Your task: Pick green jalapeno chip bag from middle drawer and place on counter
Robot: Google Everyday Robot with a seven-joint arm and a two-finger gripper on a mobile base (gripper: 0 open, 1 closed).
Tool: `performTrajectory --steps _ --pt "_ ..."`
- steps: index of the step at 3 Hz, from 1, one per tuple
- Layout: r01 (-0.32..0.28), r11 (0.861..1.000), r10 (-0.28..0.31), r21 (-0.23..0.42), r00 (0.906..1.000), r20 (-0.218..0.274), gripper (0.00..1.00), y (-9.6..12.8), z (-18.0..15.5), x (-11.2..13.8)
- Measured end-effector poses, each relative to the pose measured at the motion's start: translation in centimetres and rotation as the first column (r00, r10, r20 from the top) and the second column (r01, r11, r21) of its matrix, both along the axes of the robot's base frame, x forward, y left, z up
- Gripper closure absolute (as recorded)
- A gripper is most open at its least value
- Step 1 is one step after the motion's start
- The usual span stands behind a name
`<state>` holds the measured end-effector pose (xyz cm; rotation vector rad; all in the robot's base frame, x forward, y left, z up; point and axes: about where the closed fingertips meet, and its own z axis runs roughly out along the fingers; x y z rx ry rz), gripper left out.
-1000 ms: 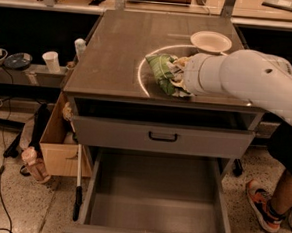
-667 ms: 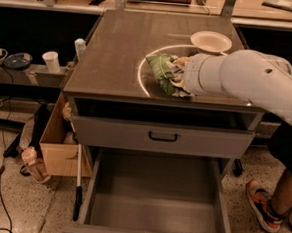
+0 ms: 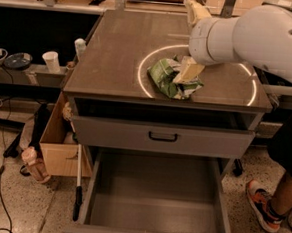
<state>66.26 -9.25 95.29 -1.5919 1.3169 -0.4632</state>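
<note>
Surface filled the upper middle of the view, dark and square with its thin white circle line, and below it the middle drawer stood pulled fully out, its flat grey floor bare between tall side walls. The white arm had lifted since a second before, when it lay low across the right side with its fingers closed on the bag; it now came in from the upper right and hid the back right corner. The green jalapeno chip bag lay crumpled on the surface in about the same spot, inside the circle and near the front edge but not over it, with a wide bare stretch to its left. The pincer hung above it, released and spread wide, one finger slanting down over the bag's top, the other pointing toward the back edge.
</note>
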Motion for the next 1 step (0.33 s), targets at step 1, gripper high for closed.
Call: performTrajectory --steps 1 --pt "0.0 1.0 0.0 0.0 1.0 0.0 0.0 0.0 0.0 0.0"
